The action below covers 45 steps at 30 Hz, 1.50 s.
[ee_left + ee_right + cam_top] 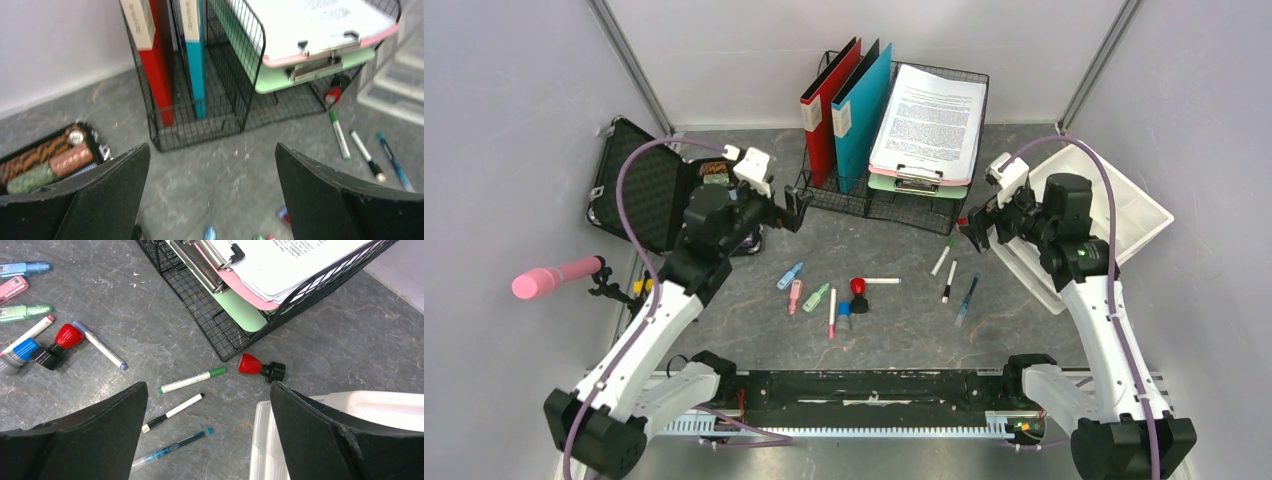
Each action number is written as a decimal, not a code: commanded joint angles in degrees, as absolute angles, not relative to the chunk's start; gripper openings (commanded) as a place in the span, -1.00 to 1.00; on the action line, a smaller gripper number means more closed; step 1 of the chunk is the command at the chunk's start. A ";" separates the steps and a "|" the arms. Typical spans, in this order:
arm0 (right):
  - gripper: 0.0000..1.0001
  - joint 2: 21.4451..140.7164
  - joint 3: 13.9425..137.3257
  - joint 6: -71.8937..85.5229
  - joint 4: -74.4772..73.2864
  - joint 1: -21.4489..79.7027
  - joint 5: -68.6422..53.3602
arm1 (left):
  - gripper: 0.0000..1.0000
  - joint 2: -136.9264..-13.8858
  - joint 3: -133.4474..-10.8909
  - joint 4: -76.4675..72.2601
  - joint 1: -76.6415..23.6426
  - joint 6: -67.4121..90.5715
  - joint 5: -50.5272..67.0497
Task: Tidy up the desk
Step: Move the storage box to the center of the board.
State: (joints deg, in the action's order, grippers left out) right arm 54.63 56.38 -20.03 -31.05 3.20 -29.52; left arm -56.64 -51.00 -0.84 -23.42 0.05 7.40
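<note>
Left pincer (212,200) and right pincer (209,440) both gape empty. The counter (904,250) looks hard, perhaps slick, so pinch the light green-capped marker (192,380) mid-barrel.

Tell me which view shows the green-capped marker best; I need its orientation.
Right wrist: the green-capped marker lies whole and sharp on the desk. Left wrist shows it blurred; top external shows it tiny.

Overhead looks down on desk (904,320); wrist views share the rack (197,302).
</note>
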 commanded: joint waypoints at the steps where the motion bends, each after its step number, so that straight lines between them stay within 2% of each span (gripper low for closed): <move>1: 0.96 55.02 55.19 -17.52 -26.54 2.91 -27.13 | 1.00 -50.99 -50.18 16.07 -23.18 -5.88 5.37; 6: 0.89 59.70 55.17 -17.14 -21.65 3.04 -26.19 | 1.00 -48.20 -48.87 18.76 -23.19 -7.75 5.41; 15: 0.81 70.49 50.22 -16.17 -5.17 3.12 -20.67 | 1.00 -51.51 -42.99 8.49 -23.20 -8.23 5.02; 25: 0.51 75.82 47.19 -16.49 6.32 3.16 -23.24 | 1.00 -54.79 -42.38 6.76 -23.14 -8.11 4.28; 38: -0.35 82.39 49.89 -24.82 8.15 3.69 -27.03 | 1.00 -51.19 -39.88 5.35 -23.20 -8.68 1.89; 41: -0.48 82.55 50.14 -26.41 8.16 3.69 -26.08 | 1.00 -50.49 -39.66 5.29 -23.20 -8.70 1.98; 45: -0.79 82.56 50.03 -26.65 8.07 3.69 -26.24 | 1.00 -51.13 -39.56 5.32 -23.20 -8.68 1.80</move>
State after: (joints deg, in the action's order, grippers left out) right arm 81.60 47.77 -24.51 5.13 3.36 -26.15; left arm -51.48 -39.90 7.88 -23.42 -6.61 2.98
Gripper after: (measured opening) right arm 0.319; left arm 0.996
